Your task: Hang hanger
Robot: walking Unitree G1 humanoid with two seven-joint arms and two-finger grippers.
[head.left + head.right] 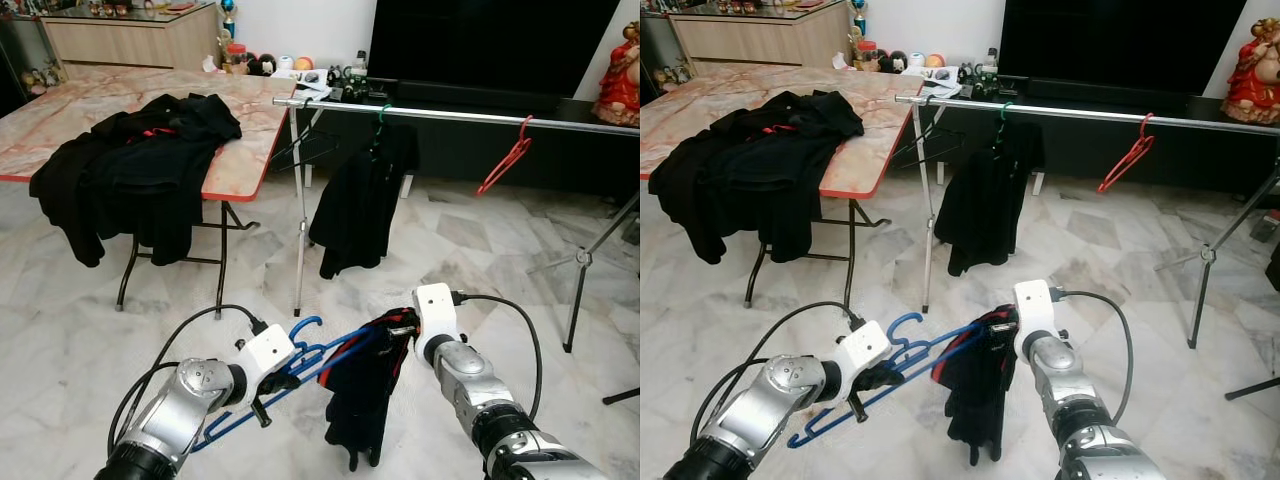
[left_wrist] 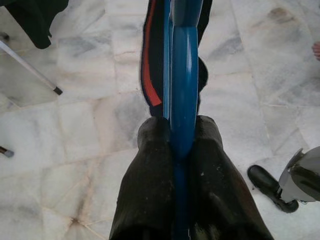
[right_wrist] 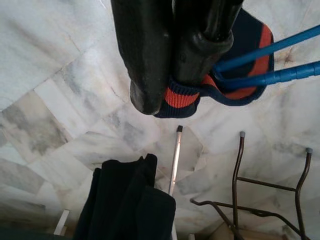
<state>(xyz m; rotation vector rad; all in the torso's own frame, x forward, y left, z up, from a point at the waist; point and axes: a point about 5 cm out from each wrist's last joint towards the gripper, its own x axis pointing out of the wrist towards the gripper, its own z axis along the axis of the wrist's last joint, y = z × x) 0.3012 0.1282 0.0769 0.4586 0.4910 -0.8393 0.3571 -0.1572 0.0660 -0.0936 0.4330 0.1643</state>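
Observation:
A blue hanger (image 1: pixel 300 368) hangs low in front of me, held by my left gripper (image 1: pixel 283 381), which is shut on its bar (image 2: pixel 183 100). A dark garment with a red-and-navy collar (image 1: pixel 365 390) is draped over the hanger's right end. My right gripper (image 1: pixel 402 330) is shut on that collar (image 3: pixel 182 97), close to the blue wires. The silver clothes rail (image 1: pixel 450 115) runs across ahead. On it hang a black garment on a green hanger (image 1: pixel 362 195) and an empty red hanger (image 1: pixel 506 158).
A folding table (image 1: pixel 245 150) at the left carries a heap of black clothes (image 1: pixel 135 160). The rail's tripod legs (image 1: pixel 300 215) stand between table and hung garment; another stand (image 1: pixel 585 260) is at the right. A dark TV cabinet (image 1: pixel 480 95) lies behind. Marble floor below.

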